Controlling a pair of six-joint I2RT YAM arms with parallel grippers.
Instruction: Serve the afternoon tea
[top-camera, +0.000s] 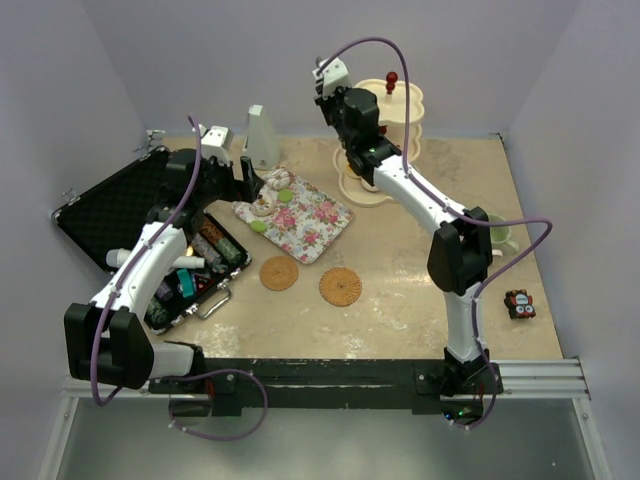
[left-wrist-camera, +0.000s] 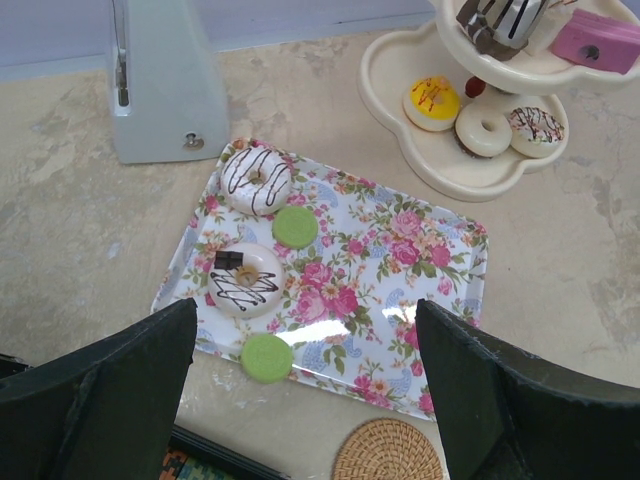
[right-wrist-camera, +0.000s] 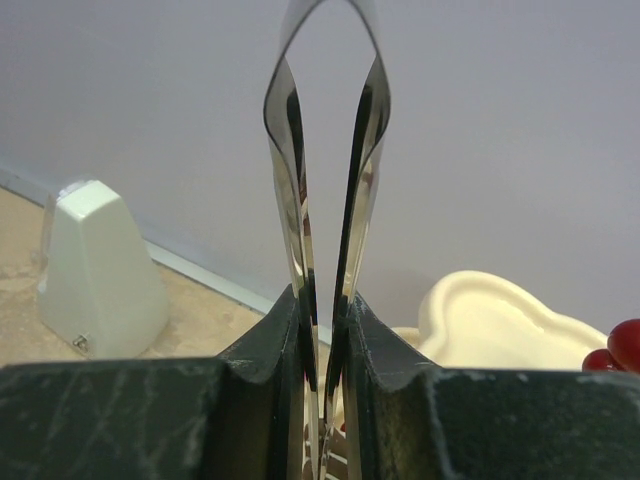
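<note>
My left gripper (left-wrist-camera: 305, 370) hangs open above the left edge of the floral tray (left-wrist-camera: 400, 260). On the tray lie two white chocolate-drizzled donuts (left-wrist-camera: 256, 180) (left-wrist-camera: 244, 279) and two green discs (left-wrist-camera: 295, 227). My right gripper (right-wrist-camera: 325, 350) is shut on metal tongs (right-wrist-camera: 325, 150), held up beside the cream three-tier stand (top-camera: 395, 140) with its red knob (top-camera: 391, 78). The tong tips (left-wrist-camera: 500, 22) reach over a middle tier next to a pink cake (left-wrist-camera: 595, 40). The bottom tier holds a yellow donut (left-wrist-camera: 432, 103) and two white ones (left-wrist-camera: 484, 128).
Two woven coasters (top-camera: 279, 273) (top-camera: 340, 286) lie in front of the tray. A green mug (top-camera: 497, 232) sits behind the right arm. The open black case (top-camera: 120, 210) lies at the left, the grey pyramid (top-camera: 261, 135) at the back, and a small dark toy (top-camera: 519, 304) at the right.
</note>
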